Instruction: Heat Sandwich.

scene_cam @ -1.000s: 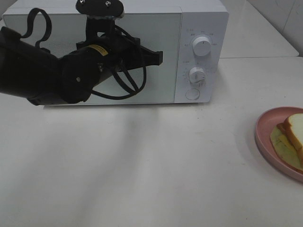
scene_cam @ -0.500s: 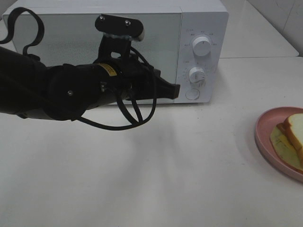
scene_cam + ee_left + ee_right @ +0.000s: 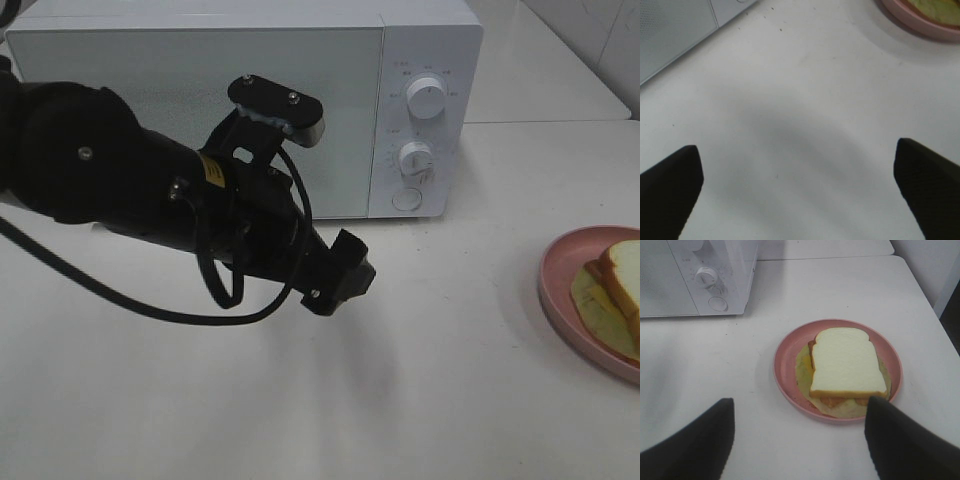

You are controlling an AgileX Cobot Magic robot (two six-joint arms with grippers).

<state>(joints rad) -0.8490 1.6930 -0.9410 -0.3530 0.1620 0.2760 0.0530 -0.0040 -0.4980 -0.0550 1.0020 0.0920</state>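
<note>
table (image 3: pixel 300 400): white, carries everything | microwave (image 3: pixel 250 60): white, door closed, at the back | left end effector (image 3: pixel 797 192): fingers spread wide, empty, above bare table in front of the microwave | plate (image 3: pixel 785 360): round, pink, right of the microwave | sandwich (image 3: pixel 842 362): on the plate | right end effector (image 3: pixel 797 440): fingers apart, empty, near the plate

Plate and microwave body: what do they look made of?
Plate: likely matte plastic or melamine, since the pink is uniform with a soft, dull sheen; ceramic not excluded. Microwave: probably painted metal or plastic, smooth white satin casing; door panel looks like speckled tinted glass.
</note>
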